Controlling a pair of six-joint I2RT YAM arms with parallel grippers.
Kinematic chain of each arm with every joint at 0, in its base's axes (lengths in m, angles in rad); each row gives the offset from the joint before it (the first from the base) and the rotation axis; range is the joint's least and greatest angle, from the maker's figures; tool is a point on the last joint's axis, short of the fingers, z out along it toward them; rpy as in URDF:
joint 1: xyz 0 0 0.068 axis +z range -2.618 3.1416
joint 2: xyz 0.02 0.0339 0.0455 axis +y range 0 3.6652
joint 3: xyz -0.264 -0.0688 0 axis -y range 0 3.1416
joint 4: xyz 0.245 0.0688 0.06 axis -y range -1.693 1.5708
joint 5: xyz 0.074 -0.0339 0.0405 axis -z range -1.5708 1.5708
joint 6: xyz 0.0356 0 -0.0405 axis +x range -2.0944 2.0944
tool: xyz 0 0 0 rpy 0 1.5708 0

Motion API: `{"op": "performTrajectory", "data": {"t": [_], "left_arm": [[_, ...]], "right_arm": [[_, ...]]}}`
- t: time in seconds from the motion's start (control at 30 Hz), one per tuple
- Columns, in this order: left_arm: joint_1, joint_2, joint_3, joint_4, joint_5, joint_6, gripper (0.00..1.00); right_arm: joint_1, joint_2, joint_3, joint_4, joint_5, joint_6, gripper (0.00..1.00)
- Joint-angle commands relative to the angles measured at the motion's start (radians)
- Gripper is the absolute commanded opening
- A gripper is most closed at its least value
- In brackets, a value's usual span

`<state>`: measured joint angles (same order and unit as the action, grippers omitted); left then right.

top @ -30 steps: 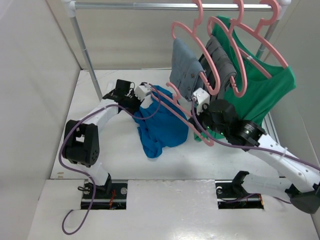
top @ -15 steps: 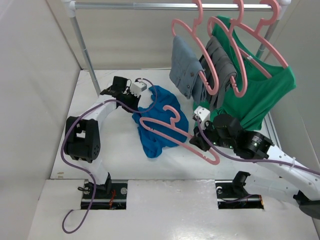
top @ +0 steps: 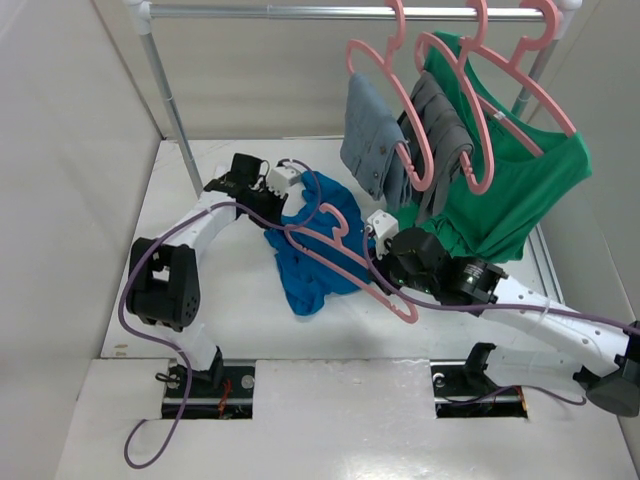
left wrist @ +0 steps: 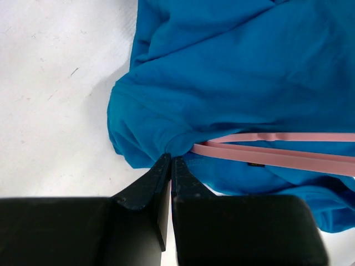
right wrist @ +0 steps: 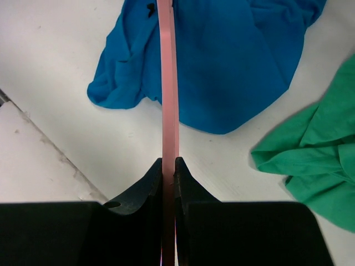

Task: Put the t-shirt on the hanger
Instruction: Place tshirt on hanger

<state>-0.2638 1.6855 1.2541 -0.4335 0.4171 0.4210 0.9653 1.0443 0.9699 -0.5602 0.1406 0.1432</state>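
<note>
The blue t-shirt (top: 322, 262) lies crumpled on the white table, left of centre. My left gripper (top: 285, 212) sits at its far left edge, shut, with a gathered fold of the t-shirt (left wrist: 222, 72) pinched at the fingertips (left wrist: 171, 162). My right gripper (top: 390, 287) is shut on the near end of the pink hanger (top: 404, 312), which slants over the t-shirt with its hook up. In the right wrist view the hanger's bar (right wrist: 168, 83) runs straight out from between the jaws. In the left wrist view the hanger (left wrist: 277, 156) meets the fabric beside my left fingertips.
A metal rail (top: 300, 12) at the back carries more pink hangers with grey garments (top: 372, 135) and a large green shirt (top: 520, 190), whose hem (right wrist: 310, 160) rests on the table right of the right gripper. The rack's post (top: 175, 120) stands at back left.
The right gripper has brought the hanger down a little and then left, across the t-shirt, so its far end now reaches the left gripper. The left gripper has hardly moved.
</note>
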Motion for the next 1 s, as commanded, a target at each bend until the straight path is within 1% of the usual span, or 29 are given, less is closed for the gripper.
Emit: {"op": "performTrajectory", "data": {"t": [0.0,0.13,0.2,0.23,0.3,0.37,0.4,0.47,0.57,0.6,0.63,0.8,0.87,0.97], "left_arm": [[0.003,-0.056,0.033,-0.019,0.028,-0.001,0.0],[-0.02,-0.047,0.096,-0.057,0.057,-0.01,0.0],[-0.029,-0.047,0.109,-0.088,0.097,-0.01,0.0],[-0.029,-0.056,0.119,-0.099,0.11,-0.019,0.0],[-0.041,-0.067,0.131,-0.131,0.134,-0.019,0.0],[-0.051,-0.095,0.163,-0.151,0.147,-0.019,0.0],[-0.06,-0.095,0.177,-0.162,0.175,-0.019,0.0],[-0.06,-0.131,0.212,-0.192,0.184,-0.019,0.0],[-0.06,-0.162,0.238,-0.235,0.232,-0.008,0.0],[-0.071,-0.185,0.238,-0.267,0.262,0.017,0.0],[-0.071,-0.196,0.254,-0.267,0.276,0.018,0.0],[-0.15,-0.274,0.278,-0.362,0.307,0.097,0.0],[-0.186,-0.296,0.278,-0.375,0.333,0.119,0.0],[-0.196,-0.319,0.259,-0.375,0.386,0.119,0.0]], "right_arm": [[0.016,-0.004,0.038,0.091,0.08,0.007,0.0],[0.016,-0.004,-0.002,0.147,0.071,0.019,0.0],[0.026,-0.015,-0.017,0.187,0.071,0.019,0.0],[0.026,-0.015,-0.026,0.238,0.071,0.019,0.0],[0.035,-0.015,-0.04,0.284,0.062,0.019,0.0],[0.047,0.016,-0.027,0.295,0.062,0.03,0.0],[0.056,0.028,-0.027,0.278,0.094,0.03,0.0],[0.056,0.039,-0.013,0.29,0.126,0.039,0.0],[0.056,0.028,-0.065,0.376,0.18,0.039,0.0],[0.056,0.028,-0.075,0.437,0.206,0.039,0.0],[0.056,0.028,-0.086,0.463,0.206,0.039,0.0],[0.056,0.051,-0.157,0.635,0.22,0.021,0.0],[0.056,0.051,-0.166,0.672,0.229,0.021,0.0],[0.056,0.051,-0.192,0.726,0.251,0.021,0.0]]}}
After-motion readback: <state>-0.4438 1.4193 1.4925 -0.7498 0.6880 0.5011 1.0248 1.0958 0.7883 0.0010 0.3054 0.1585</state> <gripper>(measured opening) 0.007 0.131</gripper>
